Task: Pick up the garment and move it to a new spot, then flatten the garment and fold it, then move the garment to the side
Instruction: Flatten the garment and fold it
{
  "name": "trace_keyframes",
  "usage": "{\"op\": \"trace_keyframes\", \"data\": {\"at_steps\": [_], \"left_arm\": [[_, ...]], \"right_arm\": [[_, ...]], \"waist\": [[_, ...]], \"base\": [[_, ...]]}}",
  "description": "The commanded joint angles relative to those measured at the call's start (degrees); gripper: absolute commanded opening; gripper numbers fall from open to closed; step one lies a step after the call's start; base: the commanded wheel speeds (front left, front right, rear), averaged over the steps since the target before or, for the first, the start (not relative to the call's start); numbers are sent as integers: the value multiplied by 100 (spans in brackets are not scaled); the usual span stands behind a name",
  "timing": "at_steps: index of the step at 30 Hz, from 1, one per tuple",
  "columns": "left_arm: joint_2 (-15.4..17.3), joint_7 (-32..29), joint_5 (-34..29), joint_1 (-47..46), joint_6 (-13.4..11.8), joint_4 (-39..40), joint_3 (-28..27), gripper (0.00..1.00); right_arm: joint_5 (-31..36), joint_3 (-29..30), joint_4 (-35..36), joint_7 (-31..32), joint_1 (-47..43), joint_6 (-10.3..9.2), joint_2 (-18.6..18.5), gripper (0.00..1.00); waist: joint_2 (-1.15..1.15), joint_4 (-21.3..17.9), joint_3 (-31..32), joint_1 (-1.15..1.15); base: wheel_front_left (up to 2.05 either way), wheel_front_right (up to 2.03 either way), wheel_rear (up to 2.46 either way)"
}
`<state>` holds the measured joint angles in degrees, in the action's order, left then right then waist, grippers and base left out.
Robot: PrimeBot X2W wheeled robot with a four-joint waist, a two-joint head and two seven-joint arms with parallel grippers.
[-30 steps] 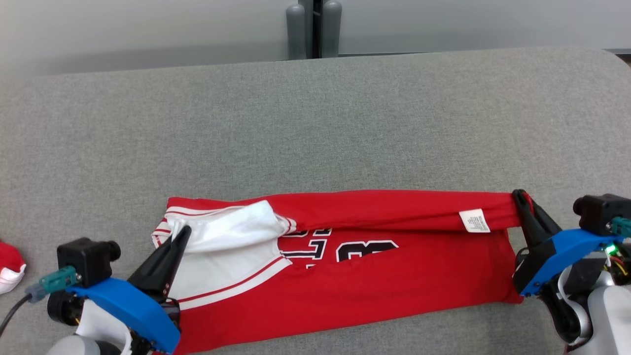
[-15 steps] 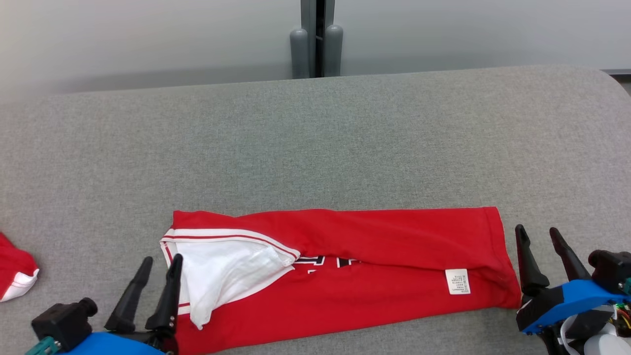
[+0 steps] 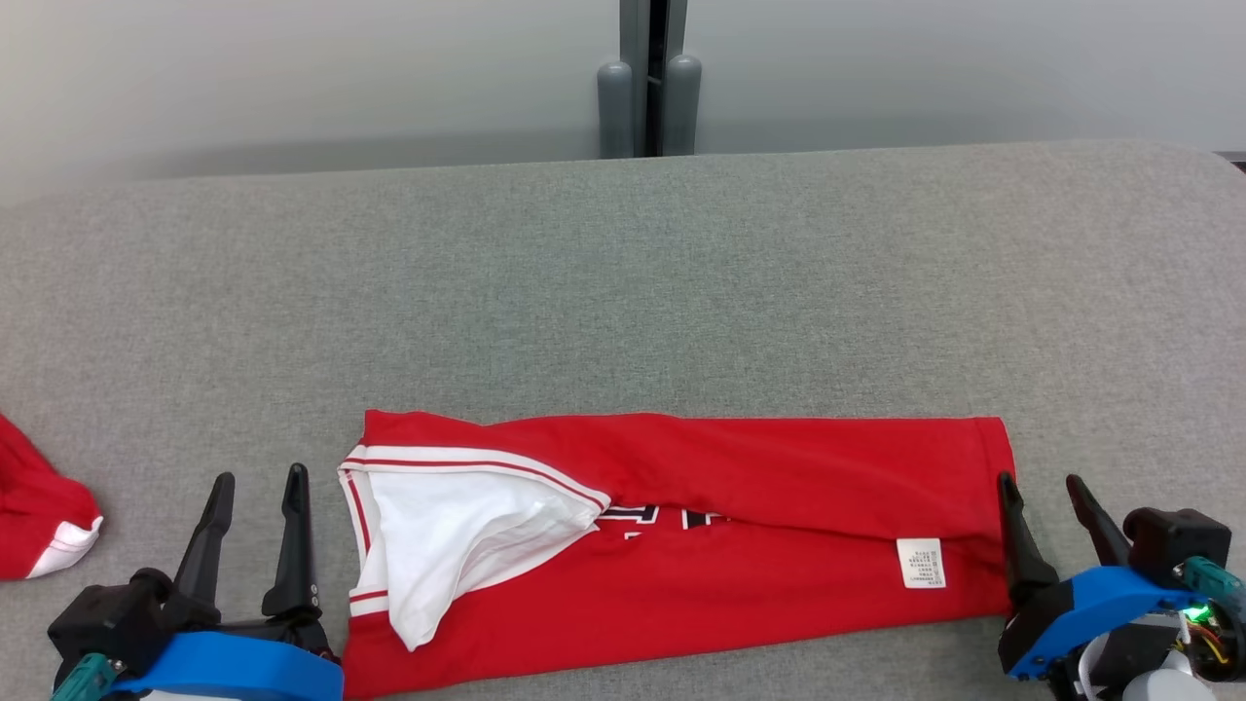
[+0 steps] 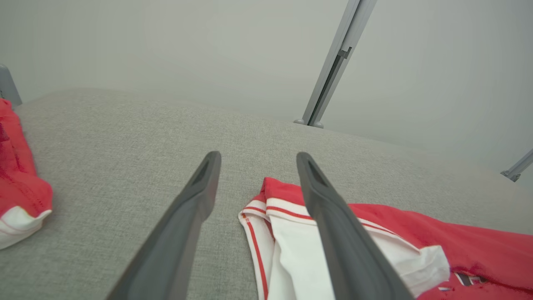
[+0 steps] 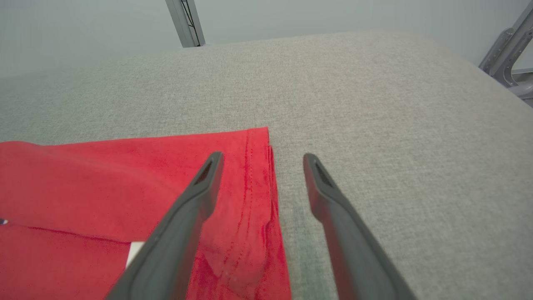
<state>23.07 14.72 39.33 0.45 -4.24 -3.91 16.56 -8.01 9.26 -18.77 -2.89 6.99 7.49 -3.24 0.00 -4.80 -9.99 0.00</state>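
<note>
While the garment (image 3: 759,506) is lying folded lengthwise across the frame's lower middle on the worktop (image 3: 623,292), the left hand (image 3: 259,474) and right hand (image 3: 1038,479) are flanking its ends, released and empty; the next fold is likely calling for pinching every layer squarely.

No text can be read in full. On the red garment (image 3: 779,458), black letters (image 3: 662,516) edged in white are printed. Only a narrow strip of them is seen under the edge of a fold, so no word or number can be made out. They lie between the two grippers, nearer to the left gripper (image 3: 261,473). A small white label (image 3: 920,563) is sewn on the garment, just to the left of the right gripper (image 3: 1037,479). Rows of fine print are seen on it, but they are too small to be read.
</note>
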Motion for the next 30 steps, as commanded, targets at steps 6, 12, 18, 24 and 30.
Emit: {"op": "trace_keyframes", "data": {"at_steps": [6, 12, 18, 24, 30], "left_arm": [[-132, 37, -209, -156, -120, -164, -18, 100], [-210, 47, -289, -197, -121, -252, -1, 100], [-263, 50, -379, -208, -127, -286, 17, 100], [-301, 52, -428, -223, -128, -261, 30, 100], [-339, 51, -462, -253, -108, -275, 59, 100]], "right_arm": [[265, 24, -554, 338, 25, 1, 32, 100], [22, -241, -1060, 563, 147, 2, 50, 43], [52, -143, -1076, 351, 484, 0, 16, 0], [437, 840, -756, 332, 792, -2, -221, 0], [703, 1636, -455, 467, 978, 0, -375, 0]], "waist": [[0, 109, -45, 0], [0, 136, -46, 0], [0, 15, 16, 0], [0, -114, 68, 0], [0, -154, 32, 0]], "base": [[0, 0, 0], [0, 0, 0], [0, 0, 0], [0, 0, 0], [0, 0, 0]]}}
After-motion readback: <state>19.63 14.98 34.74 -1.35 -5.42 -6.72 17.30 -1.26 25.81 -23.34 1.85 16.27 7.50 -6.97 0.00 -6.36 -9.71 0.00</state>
